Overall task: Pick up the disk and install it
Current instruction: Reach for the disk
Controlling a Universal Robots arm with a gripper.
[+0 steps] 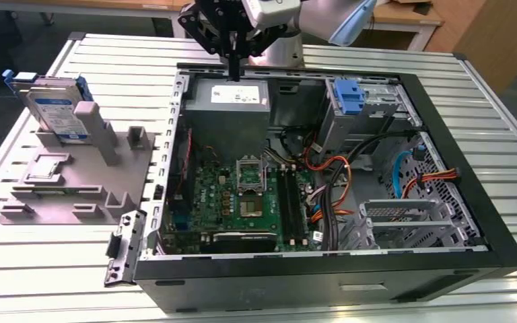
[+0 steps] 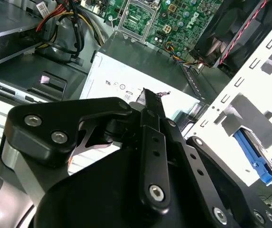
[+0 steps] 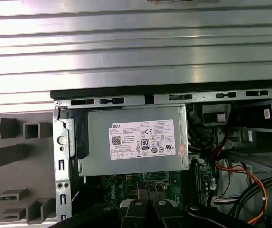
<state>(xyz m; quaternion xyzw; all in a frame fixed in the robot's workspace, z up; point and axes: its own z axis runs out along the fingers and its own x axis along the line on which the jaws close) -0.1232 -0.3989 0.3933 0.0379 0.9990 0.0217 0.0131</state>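
1. We start at the gripper (image 1: 234,73). It hangs tip-down over the rear of the open case (image 1: 330,269). Its black metal jaws look pressed together with nothing between them, and the second wrist view shows the same.
2. Directly beneath is the power supply (image 1: 229,97), a flat grey steel box with a white label. We judge there is a gap between it and the fingertips. The first wrist view looks straight down on it.
3. Deeper in the case lie the green motherboard (image 1: 240,195), bundles of orange and black cables (image 1: 330,182), and a bare silver cage (image 1: 406,219) of perforated sheet metal. An upright blue latch (image 1: 349,97) sits on another cage, toward the exterior view's right of the gripper.
4. The relation that matters is this: the disk (image 1: 56,111) is outside the case, well apart from the jaws and toward the exterior view's left. The case wall stands between them.
5. The disk stands on end in a matte grey plastic fixture (image 1: 70,182), untouched. Its long axis is roughly upright, leaning a little. Its labelled silver face looks toward the exterior camera, and the blue bracket rims it.
6. Farthest out, the ribbed metal table (image 1: 330,54) carries both case and fixture.
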